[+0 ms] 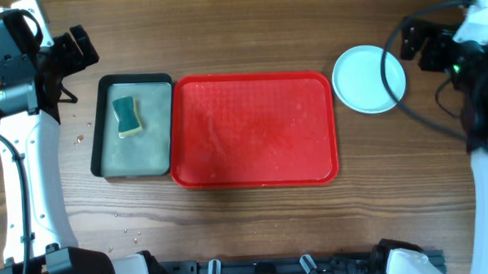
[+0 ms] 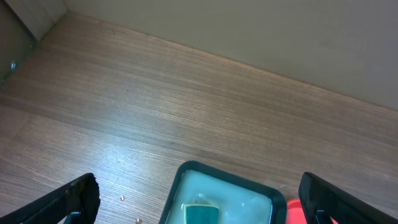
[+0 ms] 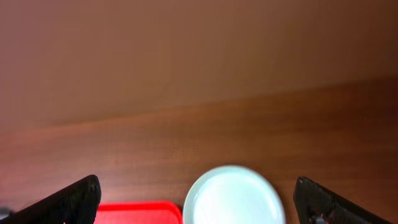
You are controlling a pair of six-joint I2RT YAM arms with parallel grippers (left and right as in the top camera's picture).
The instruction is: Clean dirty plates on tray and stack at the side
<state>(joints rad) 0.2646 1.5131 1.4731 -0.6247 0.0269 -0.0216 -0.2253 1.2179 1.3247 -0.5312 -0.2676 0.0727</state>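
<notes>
Two grippers are hanging apart from the work at the far corners of the table. The left gripper is showing its fingers spread wide with nothing between them, looking down on the black-rimmed tray. In that tray the green-and-yellow sponge is lying on a wet, pale bottom. To its right the red tray is sitting bare, with no plate on it. Right of the red tray, just off its far corner, a pale aqua plate is resting on the wood. The right gripper is hovering behind it, its fingers likewise spread and gripping nothing.

Judging by this layout, the cleaning and stacking are looking finished, or very nearly so, and the step in hand is parking the arms. Doing it well is calling for both arms to be kept high and away from the plate. It is also calling for care with the black cable, which is looping across the plate's right side in the overhead view, so that it is not dragging on the rim.

Counting: one sponge, one black-rimmed tray, one red tray and two grippers are showing. Only one plate outline is showing, and I cannot tell whether others are lying under it.
</notes>
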